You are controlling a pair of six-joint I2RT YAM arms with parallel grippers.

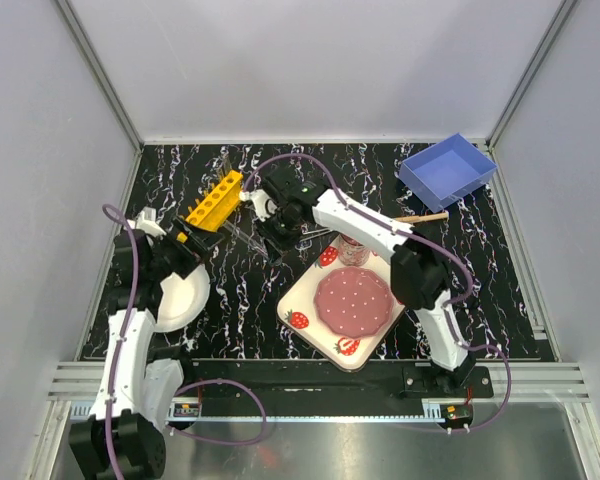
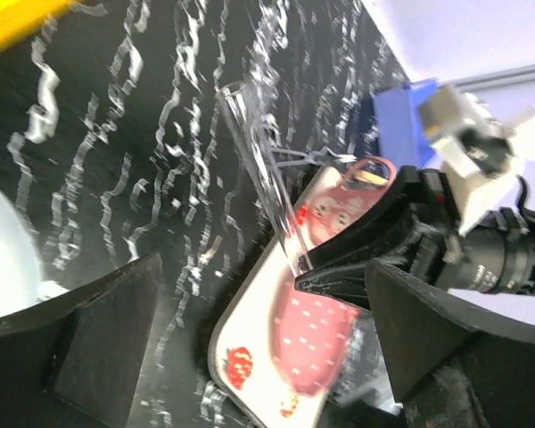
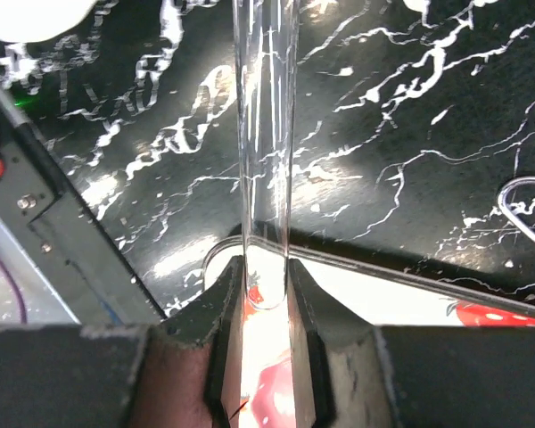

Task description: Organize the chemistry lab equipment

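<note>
The right gripper (image 3: pixel 266 276) is clamped on a clear tube (image 3: pixel 266 134), held above the dark marbled table (image 3: pixel 410 107) near the yellow rack (image 1: pixel 212 200). Close by lie the strawberry tray (image 1: pixel 302 300), a clear glass beaker and a metal wire loop (image 3: pixel 526 209). The left gripper (image 1: pixel 187 240) stands wide between the rack and a white plate (image 1: pixel 185 295).

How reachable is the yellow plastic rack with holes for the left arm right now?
Probably yes. The open left claw sits at the near end of the yellow plastic rack, nothing between them. The right claw, shut on a thin clear tube, hangs near the rack's far end and might crowd it.
</note>
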